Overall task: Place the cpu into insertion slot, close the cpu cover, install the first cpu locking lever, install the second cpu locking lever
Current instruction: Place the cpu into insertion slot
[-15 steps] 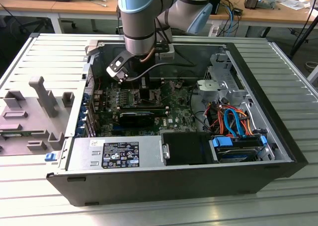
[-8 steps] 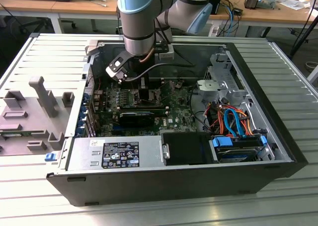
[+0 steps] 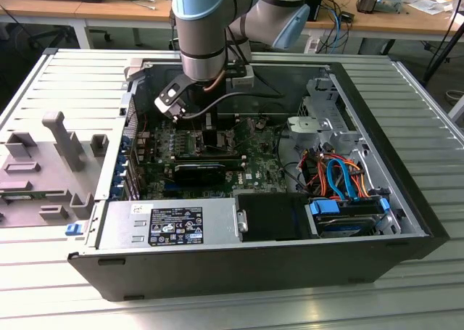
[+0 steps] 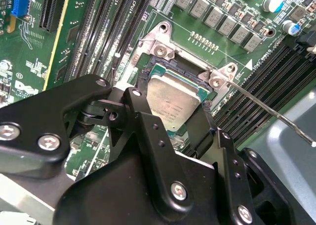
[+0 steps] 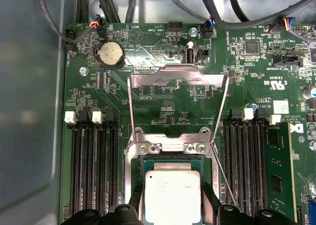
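Observation:
The cpu, a silver-grey square chip, sits level in the insertion slot of the green motherboard. My gripper straddles it, one black finger against each of two opposite sides, shut on the chip. In the second wrist view the cpu lies between the same black fingers of the gripper. The cpu cover stands swung up off the slot. A thin locking lever sticks out free beside the slot. In the exterior view my arm reaches down into the open computer case.
Long black memory slots run on both sides of the slot. Black cables cross the board's far edge by the case wall. The exterior view shows a drive cage, orange and blue cables and a power supply inside the case.

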